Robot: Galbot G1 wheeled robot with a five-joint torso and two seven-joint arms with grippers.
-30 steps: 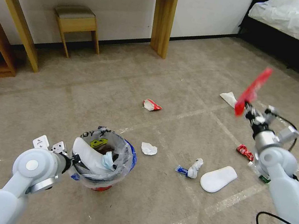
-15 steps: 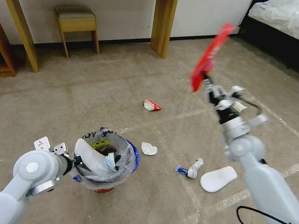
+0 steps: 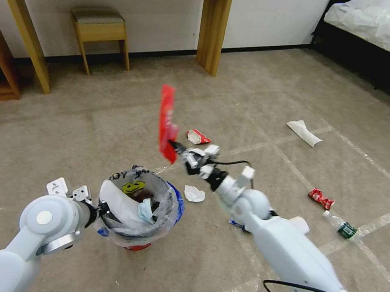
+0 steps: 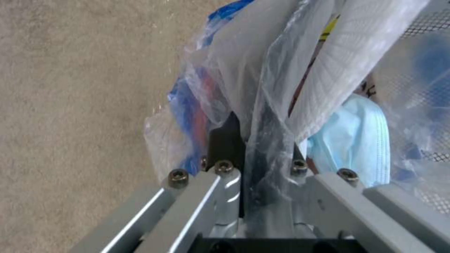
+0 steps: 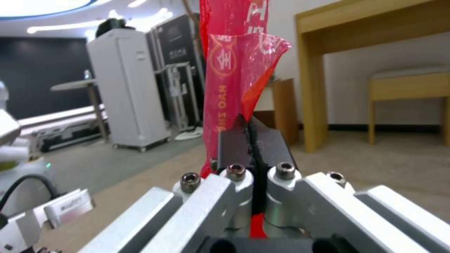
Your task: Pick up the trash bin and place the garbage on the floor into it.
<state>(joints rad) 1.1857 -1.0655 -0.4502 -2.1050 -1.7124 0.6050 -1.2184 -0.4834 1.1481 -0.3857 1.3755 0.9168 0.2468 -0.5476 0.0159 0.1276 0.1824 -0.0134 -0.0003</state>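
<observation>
The right pincer (image 3: 177, 147) pinches a red wrapper (image 3: 166, 122) mid-frame; the left pincer (image 3: 100, 208) grips the trash bin (image 3: 140, 209) rim, lower left.

The snack wrapper (image 3: 166, 124) is bright red with paler printed lettering and a round emblem, showing close in the right wrist view (image 5: 234, 70). The trash bin (image 3: 140, 209) is red at the base, lined with a clear plastic bag edged blue, a yellow smiley sticker (image 3: 131, 186) inside. A pale blue face mask (image 4: 356, 140) lies against a white slipper (image 4: 347, 59). The floor (image 3: 110, 117) is beige-brown, crossed by shiny clear tape lines. Another red wrapper (image 3: 321, 198) and a green-labelled bottle (image 3: 345, 228) lie there.
</observation>
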